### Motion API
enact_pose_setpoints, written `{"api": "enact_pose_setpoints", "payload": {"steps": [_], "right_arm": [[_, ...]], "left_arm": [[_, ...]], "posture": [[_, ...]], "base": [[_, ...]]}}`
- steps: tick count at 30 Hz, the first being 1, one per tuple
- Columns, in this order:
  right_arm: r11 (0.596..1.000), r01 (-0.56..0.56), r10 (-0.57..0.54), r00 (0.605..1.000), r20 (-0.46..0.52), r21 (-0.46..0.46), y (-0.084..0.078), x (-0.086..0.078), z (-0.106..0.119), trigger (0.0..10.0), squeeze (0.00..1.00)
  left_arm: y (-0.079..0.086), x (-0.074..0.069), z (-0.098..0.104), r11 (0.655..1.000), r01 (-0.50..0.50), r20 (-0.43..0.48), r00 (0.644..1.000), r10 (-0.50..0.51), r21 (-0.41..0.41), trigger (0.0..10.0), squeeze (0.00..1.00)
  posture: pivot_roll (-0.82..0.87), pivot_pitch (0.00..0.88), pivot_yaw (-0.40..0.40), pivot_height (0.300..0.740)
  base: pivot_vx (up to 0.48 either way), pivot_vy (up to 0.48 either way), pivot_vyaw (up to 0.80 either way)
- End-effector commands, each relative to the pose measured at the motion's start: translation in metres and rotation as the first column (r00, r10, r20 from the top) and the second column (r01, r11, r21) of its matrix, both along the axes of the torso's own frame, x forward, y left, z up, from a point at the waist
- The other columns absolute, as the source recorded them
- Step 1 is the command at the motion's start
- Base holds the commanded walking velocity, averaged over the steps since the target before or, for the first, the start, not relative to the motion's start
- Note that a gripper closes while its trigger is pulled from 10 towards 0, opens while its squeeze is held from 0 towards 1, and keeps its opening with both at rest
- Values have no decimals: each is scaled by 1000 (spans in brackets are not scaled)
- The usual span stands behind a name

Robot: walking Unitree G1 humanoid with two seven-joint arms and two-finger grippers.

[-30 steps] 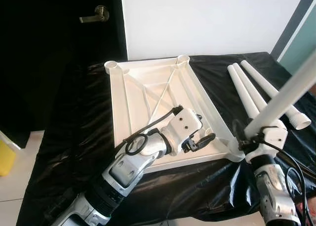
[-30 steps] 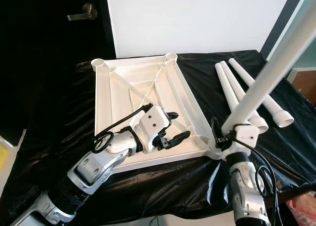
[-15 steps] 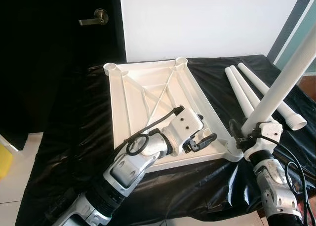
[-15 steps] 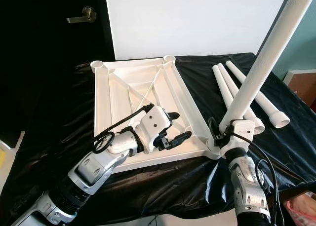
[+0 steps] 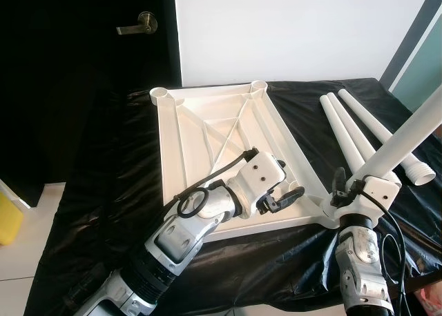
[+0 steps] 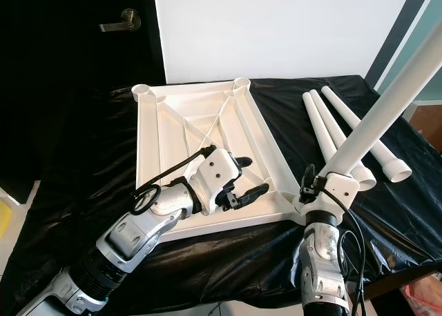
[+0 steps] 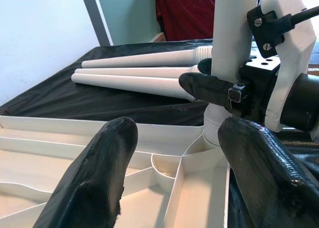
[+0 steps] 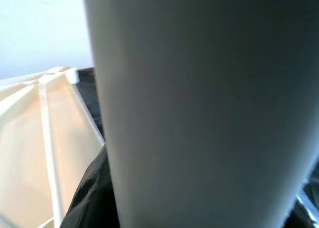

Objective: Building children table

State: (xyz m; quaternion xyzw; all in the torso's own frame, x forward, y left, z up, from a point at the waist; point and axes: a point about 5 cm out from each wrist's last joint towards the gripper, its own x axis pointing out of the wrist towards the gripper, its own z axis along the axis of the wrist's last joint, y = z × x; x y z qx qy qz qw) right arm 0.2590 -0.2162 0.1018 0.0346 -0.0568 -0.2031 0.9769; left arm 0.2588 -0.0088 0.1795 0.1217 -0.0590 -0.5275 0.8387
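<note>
Item: white plastic table leg (image 6: 373, 123), rising toward 1 o'clock from the 5 o'clock corner socket of the upturned white ribbed tabletop (image 6: 200, 133); we are tilting it lower than a moment ago, still seating it. Right gripper (image 6: 324, 185) clenched on its base; left gripper (image 6: 245, 188) spread, hovering over the tabletop.

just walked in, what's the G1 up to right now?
It is assembling a small white table. The tabletop lies upside down on a black sheet. The right gripper is shut on a white leg, holding its lower end in the tabletop's near right corner socket, with the leg tilted. The left gripper hovers open over the tabletop. Three loose legs lie on the sheet to the right.
</note>
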Motion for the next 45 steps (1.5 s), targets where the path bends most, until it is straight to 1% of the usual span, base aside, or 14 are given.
{"api": "enact_pose_setpoints", "payload": {"steps": [1,5,11,14,16,17,30,33,35,36,40,43,44,45], "right_arm": [[996,75,-65,975,-213,39,7,-8,-36,10000,0],[995,87,-75,973,-217,49,13,-4,-35,10000,0],[998,67,-67,982,-176,-10,19,1,-25,10000,0],[991,120,-125,988,-92,-59,14,1,-9,10000,0],[981,185,-181,981,66,-64,7,0,23,10000,0],[979,197,-192,978,84,-57,6,-1,27,10000,0],[976,182,-162,974,159,-117,15,1,51,10000,0],[979,160,-139,977,161,-128,16,2,51,10000,0],[986,89,-69,987,145,-141,19,5,50,10000,0],[987,39,-18,991,133,-153,19,7,50,10000,0],[984,-46,65,992,106,-174,21,11,50,10000,0],[972,-92,110,991,74,-215,14,16,52,10000,0],[969,-116,131,990,54,-217,11,19,52,10000,0],[957,-153,164,986,26,-246,9,23,53,10000,0]], "left_arm": [[-3,-5,1,995,94,3,996,-94,24,10000,0],[-4,-4,1,996,90,2,996,-90,23,10000,0],[-3,-3,1,997,80,6,997,-80,23,10000,0],[-2,-1,2,997,72,9,997,-72,22,10000,0],[-2,-1,3,997,71,10,997,-71,21,10000,0],[-2,-1,3,997,71,11,997,-71,22,10000,0],[-2,-1,3,997,74,10,997,-74,21,10000,0],[-2,-1,3,997,77,7,997,-77,17,10000,0],[-3,-2,4,996,89,-24,996,-89,-5,10000,0],[-3,-2,6,995,98,-49,994,-99,-30,10000,1000],[-2,-3,12,986,132,-100,985,-142,-101,10000,1000],[-1,-1,22,980,153,-78,983,-164,-128,10000,1000],[-2,1,26,978,164,-56,983,-172,-130,10000,800],[-4,2,33,974,180,-35,982,-187,-141,10000,0]], "posture": [[-12,2,-18,740],[-13,3,-17,740],[-10,5,-20,740],[-10,6,-19,740],[-13,9,-14,740],[-13,9,-14,740],[-15,16,-10,740],[-14,15,-12,740],[-14,13,-12,740],[-14,11,-13,740],[-15,8,-13,740],[-17,1,-19,740],[-15,0,-21,740],[-15,0,-25,740]], "base": [[0,0,0],[0,0,0],[0,0,0],[0,0,0],[0,0,0],[0,0,0],[0,0,0],[0,0,0],[0,0,0],[0,0,0],[0,0,0],[0,0,0],[0,0,0],[0,0,0]]}}
